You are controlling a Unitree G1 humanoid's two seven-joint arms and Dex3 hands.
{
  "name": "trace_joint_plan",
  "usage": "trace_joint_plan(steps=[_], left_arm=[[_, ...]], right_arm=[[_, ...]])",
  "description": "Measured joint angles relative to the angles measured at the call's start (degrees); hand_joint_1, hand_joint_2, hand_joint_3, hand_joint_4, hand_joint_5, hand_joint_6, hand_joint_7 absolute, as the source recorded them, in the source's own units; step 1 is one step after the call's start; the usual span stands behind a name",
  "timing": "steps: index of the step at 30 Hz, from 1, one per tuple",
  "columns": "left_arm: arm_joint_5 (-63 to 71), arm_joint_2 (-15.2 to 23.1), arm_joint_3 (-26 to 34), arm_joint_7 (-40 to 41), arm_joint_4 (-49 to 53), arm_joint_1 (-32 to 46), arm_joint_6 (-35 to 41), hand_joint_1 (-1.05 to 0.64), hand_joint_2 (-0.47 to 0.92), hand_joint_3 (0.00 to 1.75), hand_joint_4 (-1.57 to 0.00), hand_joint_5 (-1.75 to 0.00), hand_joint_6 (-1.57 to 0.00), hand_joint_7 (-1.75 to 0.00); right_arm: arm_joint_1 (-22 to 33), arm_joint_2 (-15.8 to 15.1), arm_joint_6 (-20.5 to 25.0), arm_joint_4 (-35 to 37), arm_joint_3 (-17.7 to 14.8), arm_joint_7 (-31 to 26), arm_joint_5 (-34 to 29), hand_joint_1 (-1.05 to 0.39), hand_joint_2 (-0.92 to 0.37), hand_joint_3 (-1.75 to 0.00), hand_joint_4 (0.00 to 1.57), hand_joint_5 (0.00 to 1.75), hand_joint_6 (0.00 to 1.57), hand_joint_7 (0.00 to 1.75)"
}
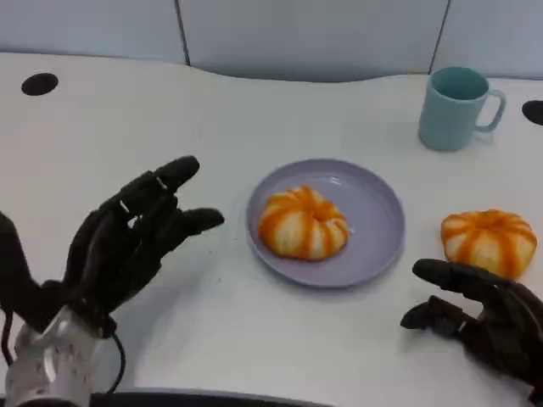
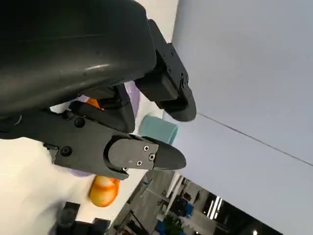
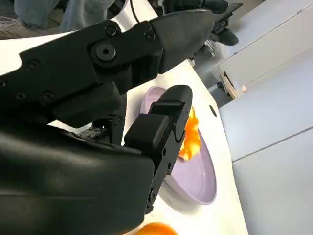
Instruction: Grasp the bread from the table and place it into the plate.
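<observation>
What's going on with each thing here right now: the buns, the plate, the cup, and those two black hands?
Bread in the plate: lying on the plate, untouched.
Bread on the table: on the table right of the plate, untouched.
Plate: holds one bread.
Mug: upright.
Left hand: open, holding nothing.
Right hand: open, near the bread on the table.

Bright, even overhead light; soft shadows on table point(image 1: 254, 356); wrist views close, foreground perhaps slightly blurred.

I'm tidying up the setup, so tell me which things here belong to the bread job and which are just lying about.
Part of the job:
bread on the table
purple plate
bread in the plate
left hand, open
right hand, open

Lying about:
teal mug
</observation>
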Motion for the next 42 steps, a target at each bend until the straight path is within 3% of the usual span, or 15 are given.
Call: trace_joint_plan(steps=[5, 8, 14, 23, 30, 36, 42], left_arm=[[-0.05, -0.21, -1.42, 1.49, -5.07, 4.78, 3.45, -0.48, 0.92, 0.29, -0.28, -1.49, -0.32, -1.02], [-0.44, -0.18, -1.87, 1.92, -7.14, 5.98, 5.5, -0.48, 0.92, 0.29, -0.2, -1.61, -0.27, -1.09], [-0.81, -0.54, -2.19, 5.48, -12.44, 10.08, 9.33, -0.47, 0.92, 0.26, -0.24, -1.69, -0.28, -1.19], [-1.24, -1.18, -2.19, 8.16, -16.28, 13.67, 11.81, -0.51, 0.92, 0.26, -0.24, -1.75, -0.13, -1.44], [-1.73, -0.6, -2.67, 7.94, -17.95, 16.99, 13.59, -0.47, 0.92, 0.29, -0.22, -1.75, -0.11, -1.44], [-1.75, -0.61, -3.08, 8.15, -18.56, 18.76, 13.81, -0.44, 0.92, 0.27, -0.33, -1.73, -0.23, -1.28], [-1.07, -0.75, -3.65, 8.13, -17.51, 18.73, 10.9, -0.42, 0.92, 0.26, -0.35, -1.7, -0.25, -1.26]], right_arm=[[-0.02, 0.0, 0.0, 0.03, 0.0, 0.01, -0.04, -0.41, -0.92, -0.09, 0.56, 1.1, 0.96, 0.01], [-0.03, 0.0, 0.01, 0.09, -0.01, 0.07, -0.03, -0.41, -0.92, -0.09, 0.57, 1.1, 0.97, 0.01], [-0.03, 0.0, -0.13, -0.07, 0.23, -0.02, -0.39, -0.42, -0.92, -0.11, 0.56, 1.09, 0.97, 0.01], [0.19, 0.0, 0.25, -0.47, 0.18, 0.22, -0.73, -0.41, -0.92, -0.1, 0.56, 1.09, 0.97, 0.01], [0.28, 0.02, 0.27, -0.52, 0.04, 0.15, -0.75, -0.42, -0.92, -0.1, 0.57, 1.1, 0.97, 0.02], [0.71, 0.01, 0.23, -1.12, 0.04, -0.05, -0.9, -0.42, -0.92, -0.11, 0.57, 1.11, 0.97, 0.01], [0.71, -0.06, 0.17, -0.96, -0.2, 0.03, -0.91, -0.43, -0.92, -0.09, 0.57, 1.11, 0.97, 0.02]])
